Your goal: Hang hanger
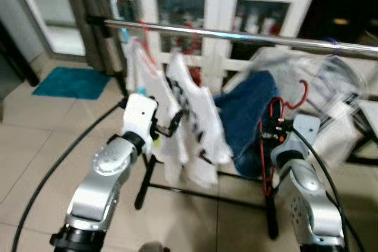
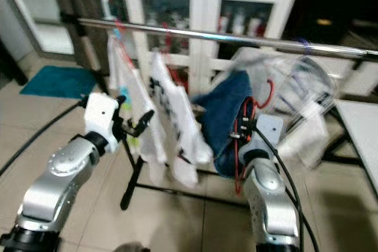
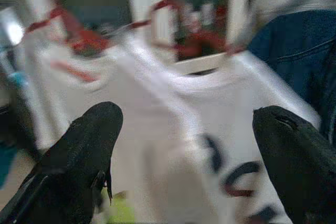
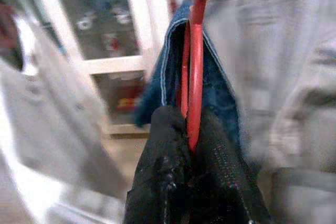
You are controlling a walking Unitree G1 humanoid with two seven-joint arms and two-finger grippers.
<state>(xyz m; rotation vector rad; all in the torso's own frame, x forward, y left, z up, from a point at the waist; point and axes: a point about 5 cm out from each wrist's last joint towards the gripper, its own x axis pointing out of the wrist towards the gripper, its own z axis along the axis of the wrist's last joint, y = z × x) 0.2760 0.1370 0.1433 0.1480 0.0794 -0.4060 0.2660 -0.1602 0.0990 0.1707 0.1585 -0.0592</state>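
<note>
My right gripper (image 1: 273,127) is shut on a red hanger (image 4: 194,66) that carries a blue denim garment (image 1: 251,113). The hanger's hook (image 1: 300,95) points up, well below the metal rail (image 1: 248,36) of the drying rack. My left gripper (image 1: 171,123) is open, held just in front of a white printed T-shirt (image 1: 198,122) that hangs from the rail on a red hanger. In the left wrist view both black fingers (image 3: 84,156) stand wide apart before that shirt (image 3: 210,145).
Another white garment (image 1: 139,66) hangs at the rail's left end. Pale clothing (image 1: 331,92) is draped at the right. A white glass-door cabinet (image 1: 224,10) stands behind the rack. A teal mat (image 1: 74,82) lies on the tiled floor. Black cables (image 1: 65,157) trail past my arms.
</note>
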